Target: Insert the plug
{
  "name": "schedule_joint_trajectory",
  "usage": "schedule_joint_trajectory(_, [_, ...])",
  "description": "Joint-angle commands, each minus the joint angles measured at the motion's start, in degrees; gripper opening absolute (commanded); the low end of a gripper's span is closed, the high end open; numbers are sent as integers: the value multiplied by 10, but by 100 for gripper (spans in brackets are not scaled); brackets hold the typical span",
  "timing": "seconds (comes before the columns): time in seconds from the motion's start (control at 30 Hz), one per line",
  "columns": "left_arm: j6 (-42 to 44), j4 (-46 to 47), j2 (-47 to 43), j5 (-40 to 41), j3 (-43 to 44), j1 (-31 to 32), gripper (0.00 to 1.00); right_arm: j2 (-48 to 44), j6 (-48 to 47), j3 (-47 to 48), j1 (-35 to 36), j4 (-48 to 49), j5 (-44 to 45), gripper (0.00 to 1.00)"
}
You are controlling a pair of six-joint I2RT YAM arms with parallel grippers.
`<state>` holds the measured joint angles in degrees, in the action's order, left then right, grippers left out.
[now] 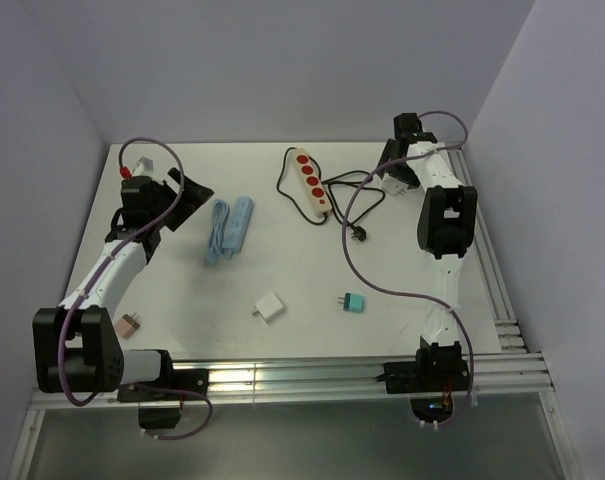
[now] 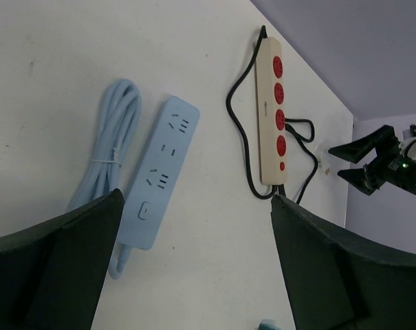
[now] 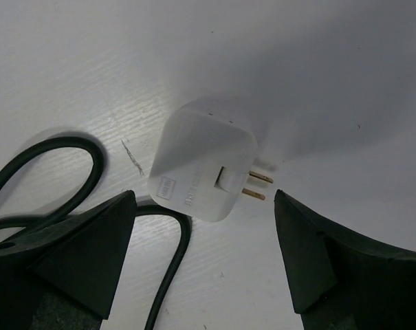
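Note:
A white plug point(image 3: 204, 161) with two brass prongs lies flat on the table, its prongs pointing right. My right gripper point(image 3: 204, 196) hovers open over it, one finger on each side, touching nothing. In the top view this gripper point(image 1: 392, 168) is at the back right, close to the beige power strip point(image 1: 312, 183) with red sockets. My left gripper point(image 2: 196, 198) is open and empty above the table. A light blue power strip point(image 2: 159, 179) lies just past its left finger, and the beige power strip point(image 2: 272, 117) lies farther off.
A black cable point(image 3: 173, 254) curls beside the white plug, ending in a black plug point(image 1: 359, 233). A coiled blue cord point(image 1: 218, 232) lies by the blue strip. A white charger point(image 1: 270, 309), a teal adapter point(image 1: 353, 302) and a small pink item point(image 1: 130, 325) lie near the front.

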<state>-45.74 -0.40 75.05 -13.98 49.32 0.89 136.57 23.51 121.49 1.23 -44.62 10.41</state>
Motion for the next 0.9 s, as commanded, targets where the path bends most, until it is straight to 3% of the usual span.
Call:
schedule_joint_trajectory(0.0, [15, 16, -11, -24, 17, 12, 94, 17, -19, 37, -7, 12, -18, 88])
schedule_joint_trajectory(0.3, [12, 25, 5, -26, 44, 44, 93, 62, -31, 94, -7, -3, -16, 84])
schedule_joint_trajectory(0.63, [12, 30, 26, -33, 50, 50, 92, 57, -28, 68, -8, -7, -16, 81])
schedule_joint_trajectory(0.87, [22, 19, 27, -40, 53, 50, 90, 59, -26, 61, -8, -24, -9, 70])
